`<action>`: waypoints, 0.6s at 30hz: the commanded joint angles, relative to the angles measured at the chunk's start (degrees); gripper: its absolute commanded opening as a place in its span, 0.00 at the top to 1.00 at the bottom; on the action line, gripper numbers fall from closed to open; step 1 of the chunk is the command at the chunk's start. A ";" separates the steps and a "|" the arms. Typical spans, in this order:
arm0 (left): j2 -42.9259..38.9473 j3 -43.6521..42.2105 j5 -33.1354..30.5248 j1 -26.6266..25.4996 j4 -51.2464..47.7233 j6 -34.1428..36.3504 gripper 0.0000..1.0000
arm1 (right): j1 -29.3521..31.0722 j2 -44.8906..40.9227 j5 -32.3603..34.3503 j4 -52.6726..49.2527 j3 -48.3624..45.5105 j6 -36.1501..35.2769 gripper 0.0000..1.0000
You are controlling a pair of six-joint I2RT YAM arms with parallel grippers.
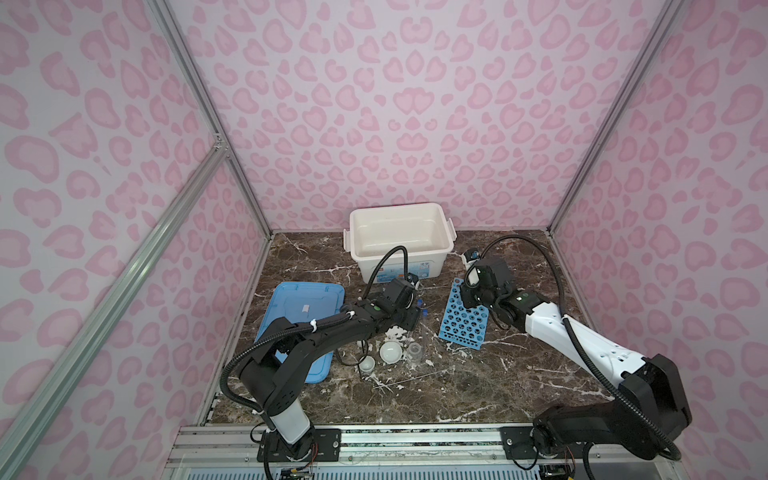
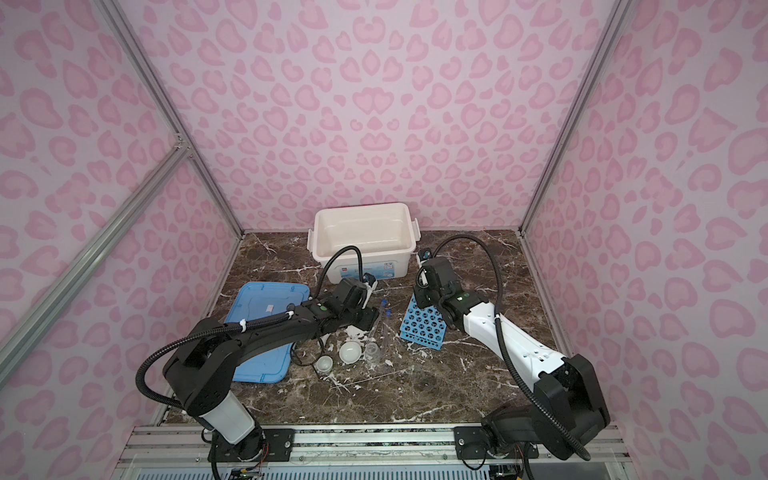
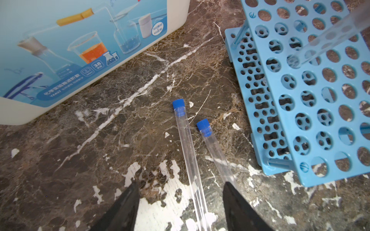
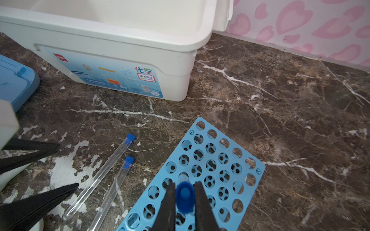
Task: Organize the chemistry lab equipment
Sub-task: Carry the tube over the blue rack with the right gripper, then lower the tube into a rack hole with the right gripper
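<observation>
Two clear blue-capped tubes (image 3: 186, 144) (image 3: 214, 148) lie side by side on the marble table, left of the blue perforated rack (image 1: 461, 320). My left gripper (image 3: 180, 185) hangs open just above their lower ends, one tube running between the fingers. My right gripper (image 4: 185, 186) is shut on the cap end of a third blue-capped tube (image 4: 185, 197), held upright over the rack (image 4: 230, 160) with its bottom end at a hole. A white shallow dish (image 1: 391, 352), white cup (image 1: 367, 365), small clear beaker (image 1: 413, 351) and black wire ring stand (image 1: 347, 357) sit nearer the front.
The large white storage box (image 1: 399, 232) stands open at the back, close behind both grippers. The flat blue lid (image 1: 299, 307) lies to the left, partly under my left arm. Pink patterned walls enclose the table on three sides.
</observation>
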 commanded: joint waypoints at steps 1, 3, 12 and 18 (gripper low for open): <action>0.51 0.76 0.06 -0.06 0.32 -0.36 0.32 | 0.27 0.61 0.14 -0.95 0.22 -0.70 0.87; 0.61 0.81 0.13 -0.05 0.23 -0.25 0.32 | 0.29 1.02 0.16 -1.28 0.47 -0.87 0.87; 1.04 0.81 0.07 -0.04 0.15 -0.31 0.32 | 0.64 2.38 0.75 -2.13 1.40 -1.14 0.87; 1.22 0.85 -0.06 -0.05 0.06 -0.26 0.32 | 0.68 2.55 1.15 -2.25 1.04 -0.96 0.87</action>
